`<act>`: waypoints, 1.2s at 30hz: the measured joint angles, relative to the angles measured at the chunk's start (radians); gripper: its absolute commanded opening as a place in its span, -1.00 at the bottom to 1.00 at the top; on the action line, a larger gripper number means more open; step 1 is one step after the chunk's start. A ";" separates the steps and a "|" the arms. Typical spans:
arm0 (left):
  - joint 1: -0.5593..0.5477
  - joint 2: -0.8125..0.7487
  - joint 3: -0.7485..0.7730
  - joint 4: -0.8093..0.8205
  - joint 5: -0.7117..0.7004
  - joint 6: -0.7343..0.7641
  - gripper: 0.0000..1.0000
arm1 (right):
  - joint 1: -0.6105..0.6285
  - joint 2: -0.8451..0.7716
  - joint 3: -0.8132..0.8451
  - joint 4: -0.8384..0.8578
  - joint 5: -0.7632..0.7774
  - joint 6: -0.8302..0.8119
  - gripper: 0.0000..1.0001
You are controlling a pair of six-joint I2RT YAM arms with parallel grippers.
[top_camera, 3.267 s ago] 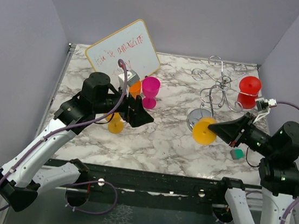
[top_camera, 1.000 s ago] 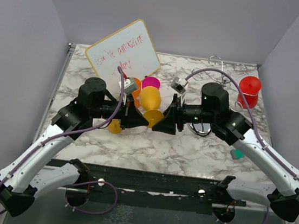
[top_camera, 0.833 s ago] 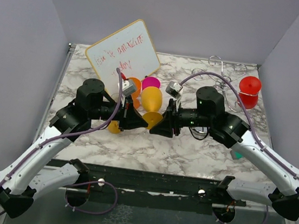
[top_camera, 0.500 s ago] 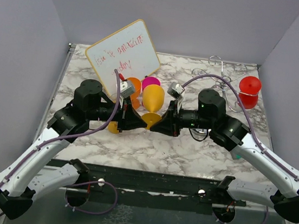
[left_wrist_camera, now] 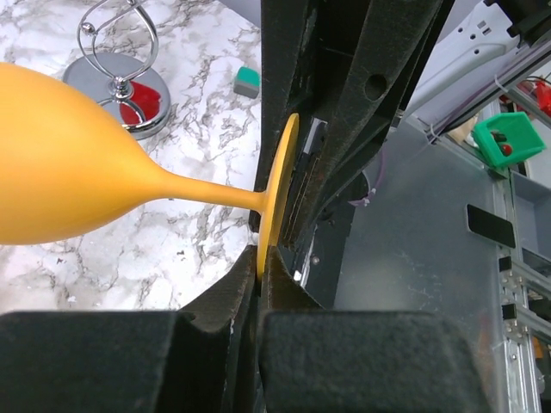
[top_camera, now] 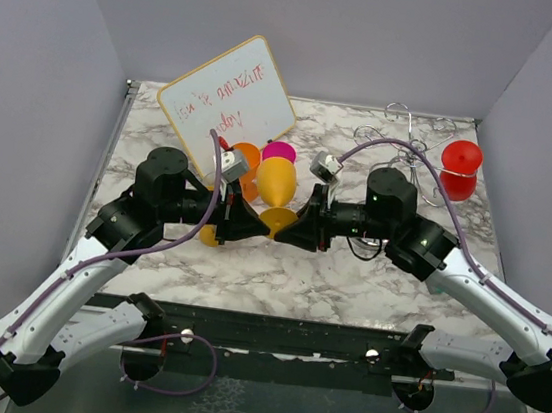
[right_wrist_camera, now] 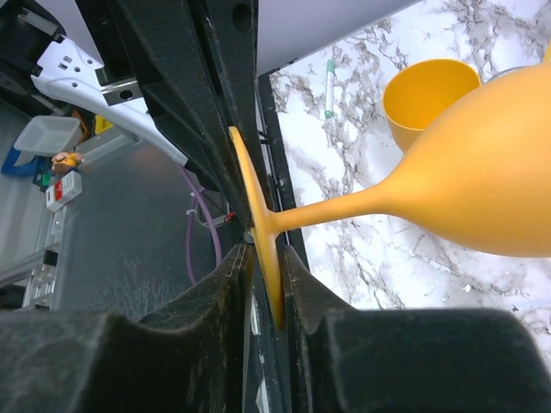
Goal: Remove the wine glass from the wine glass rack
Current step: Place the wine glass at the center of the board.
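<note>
Glass: yellow, clear of the rack and off the counter, carried by its foot between the two end effectors.

Top view, glass: the glass [top_camera: 277,180] has its foot low, at the spot where the left end effector [top_camera: 261,233] and the right end effector [top_camera: 291,235] meet tip to tip. Its bowl lies beyond them, toward the far wall.
Top view, axis: the stem runs roughly crosswise to the line joining the two end effectors.
Top view, rack: the rack [top_camera: 409,152] stands behind the right end effector, well apart from the glass. A red glass [top_camera: 459,169] hangs on it.

Left wrist, grip: the left jaws are pinched tight on the rim of the foot disc.
Left wrist, glass: stem and bowl [left_wrist_camera: 77,163] reach off to the left of the fingers. The right end effector sits just behind the disc.

Right wrist, grip: the right jaws flank the foot's rim closely, but I cannot tell whether they press it.
Right wrist, glass: the bowl [right_wrist_camera: 482,172] extends rightward from the fingers.

Nearer arm: neither, since both are at the foot.
Next move, judged: it turns on the thin disc. One end effector should back off along its own fingers, not along the stem.
</note>
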 measured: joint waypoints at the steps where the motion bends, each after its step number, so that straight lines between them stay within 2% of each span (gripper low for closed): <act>1: 0.000 0.000 0.000 -0.002 -0.001 0.002 -1.00 | 0.000 0.000 0.000 0.005 0.000 0.003 -0.48; 3: 0.000 0.000 0.000 -0.005 -0.002 0.002 -1.00 | 0.001 0.000 0.000 0.014 0.000 0.005 -0.51; 8: 0.000 0.000 0.000 -0.012 -0.002 0.002 -1.00 | 0.001 -0.002 -0.007 0.037 0.003 0.011 -0.95; 10: 0.000 0.000 0.000 -0.019 -0.002 0.005 -0.95 | 0.001 -0.002 -0.012 0.041 0.002 0.014 -0.98; 12: 0.000 0.000 0.000 -0.023 -0.005 0.005 -0.53 | 0.001 -0.003 -0.015 0.042 0.002 0.014 -0.99; 15: 0.000 0.000 0.001 -0.030 -0.024 0.006 0.41 | 0.001 -0.005 -0.018 0.043 0.003 0.008 -0.99; 16: 0.000 0.000 0.002 -0.036 -0.035 0.013 0.55 | 0.001 -0.006 -0.020 0.043 0.003 0.003 -0.99; 20: 0.000 0.002 0.021 -0.076 -0.091 0.015 0.87 | 0.001 -0.007 -0.024 0.035 0.009 -0.032 -0.99; 23: 0.000 0.010 0.059 -0.120 -0.147 0.023 0.95 | 0.001 -0.007 -0.024 0.018 0.020 -0.066 -0.99; 30: 0.003 0.051 0.202 -0.219 -0.270 0.039 0.98 | 0.024 -0.008 -0.068 -0.007 0.084 -0.187 -0.99; 36: 0.040 0.140 0.311 -0.269 -0.330 0.041 0.98 | 0.051 -0.026 -0.134 -0.007 0.095 -0.381 -0.99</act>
